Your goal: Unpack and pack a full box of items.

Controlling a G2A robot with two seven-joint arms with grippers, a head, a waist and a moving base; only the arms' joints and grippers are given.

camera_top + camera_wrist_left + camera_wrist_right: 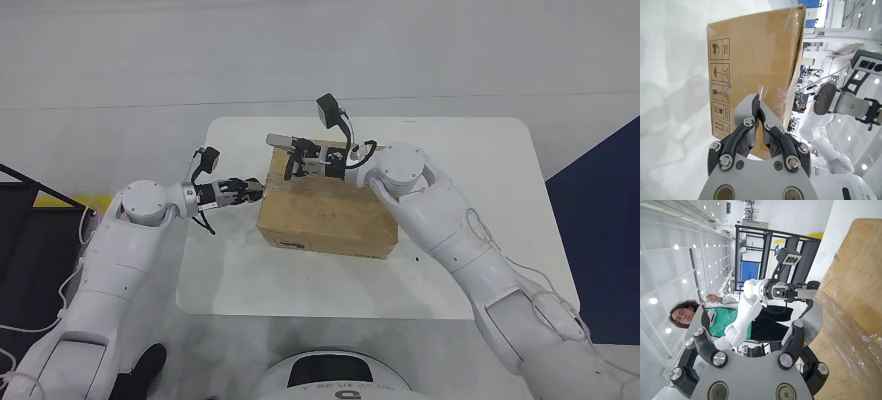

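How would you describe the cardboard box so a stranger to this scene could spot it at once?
Find the white table; the cardboard box sits on it, the left gripper at its side, the right gripper over its far edge. It is the only brown thing there, sealed with clear tape, with black handling symbols on one side.

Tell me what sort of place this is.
Probably a robotics lab or demo hall: rows of ceiling lights, a black metal rack, and a cardboard box on a white table.
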